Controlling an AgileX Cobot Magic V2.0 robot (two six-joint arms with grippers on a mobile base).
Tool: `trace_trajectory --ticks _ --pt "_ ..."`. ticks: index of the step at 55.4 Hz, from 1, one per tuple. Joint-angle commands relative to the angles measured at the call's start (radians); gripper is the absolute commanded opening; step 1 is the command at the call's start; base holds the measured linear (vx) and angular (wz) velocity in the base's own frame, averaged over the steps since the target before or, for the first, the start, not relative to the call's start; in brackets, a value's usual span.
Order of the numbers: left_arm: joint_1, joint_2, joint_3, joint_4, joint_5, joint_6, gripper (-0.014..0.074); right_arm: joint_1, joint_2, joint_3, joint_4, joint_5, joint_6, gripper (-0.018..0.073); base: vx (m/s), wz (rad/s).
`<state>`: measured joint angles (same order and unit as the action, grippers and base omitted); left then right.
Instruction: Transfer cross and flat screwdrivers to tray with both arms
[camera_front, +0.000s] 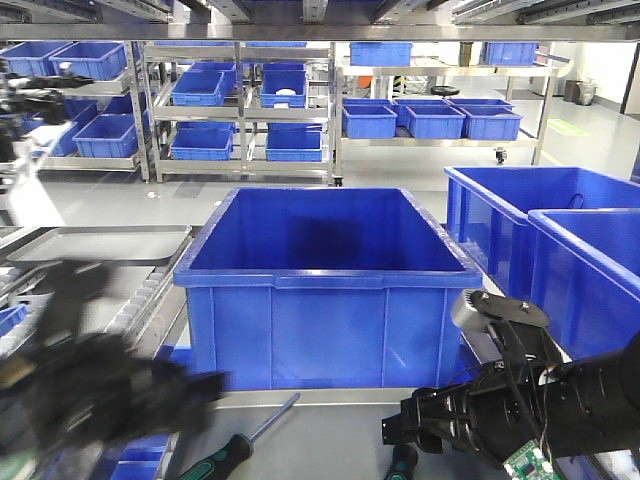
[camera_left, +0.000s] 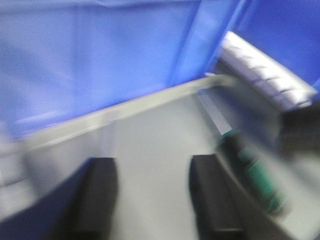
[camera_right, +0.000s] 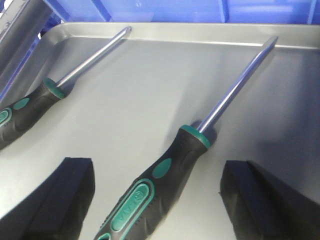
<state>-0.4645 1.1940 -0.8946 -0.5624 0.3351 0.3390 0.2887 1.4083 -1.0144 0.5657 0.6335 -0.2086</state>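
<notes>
Two screwdrivers with black-and-green handles lie in the silver tray (camera_right: 175, 29), shafts pointing toward its far rim. My right gripper (camera_right: 156, 169) is open and straddles the handle of the right-hand screwdriver (camera_right: 160, 185) without touching it. The other screwdriver (camera_right: 35, 100) lies further left. In the front view that left screwdriver (camera_front: 228, 447) is in the tray (camera_front: 330, 435), and the right gripper (camera_front: 415, 420) hovers over the second handle (camera_front: 403, 462). My left gripper (camera_left: 152, 170) is open and motion-blurred, with only bare tray between its fingers. A green handle (camera_left: 257, 180) lies to its right.
A large deep blue bin (camera_front: 320, 290) stands right behind the tray. Two more blue bins (camera_front: 560, 240) are at the right. Another flat grey tray (camera_front: 100, 243) sits on the left, and shelving with several blue bins (camera_front: 240, 100) fills the back.
</notes>
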Motion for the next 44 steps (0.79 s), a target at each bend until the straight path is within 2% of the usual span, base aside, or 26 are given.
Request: trace_trajectory --ticks 1,7,13,15,20,31,37,40,44 --pt "0.017 -0.161 0.097 0.147 -0.147 -0.115 0.0276 -0.002 -0.034 -0.033 0.023 -0.037 -0.008 0.0593 0.00 0.00" --pt "0.071 -0.354 0.280 0.344 -0.193 -0.265 0.0150 -0.002 -0.034 -0.033 0.023 -0.037 -0.008 0.0593 0.00 0.00" --pt "0.150 -0.575 0.441 0.464 -0.194 -0.349 0.0023 -0.002 -0.034 -0.033 0.023 -0.037 -0.008 0.0593 0.00 0.00" --pt "0.187 -0.639 0.499 0.479 -0.194 -0.360 -0.0010 -0.002 -0.034 -0.033 0.023 -0.037 -0.008 0.0593 0.00 0.00" --pt "0.277 -0.822 0.615 0.481 -0.194 -0.360 -0.0008 -0.002 -0.034 -0.033 0.023 -0.037 -0.008 0.0593 0.00 0.00" --pt "0.407 -1.134 0.803 0.481 -0.194 -0.360 -0.0007 -0.002 -0.034 -0.033 0.023 -0.037 -0.008 0.0593 0.00 0.00" --pt "0.447 -1.226 0.873 0.479 -0.197 -0.361 -0.0007 -0.002 -0.034 -0.033 0.023 -0.037 -0.008 0.0593 0.00 0.00" --pt "0.454 -1.217 0.899 0.478 -0.215 -0.364 -0.0007 -0.002 -0.034 -0.033 0.023 -0.035 -0.008 0.0593 0.00 0.00" --pt "0.453 -1.219 0.896 0.480 -0.174 -0.364 -0.0007 -0.002 -0.034 -0.033 0.023 -0.033 -0.008 0.0593 0.00 0.00"
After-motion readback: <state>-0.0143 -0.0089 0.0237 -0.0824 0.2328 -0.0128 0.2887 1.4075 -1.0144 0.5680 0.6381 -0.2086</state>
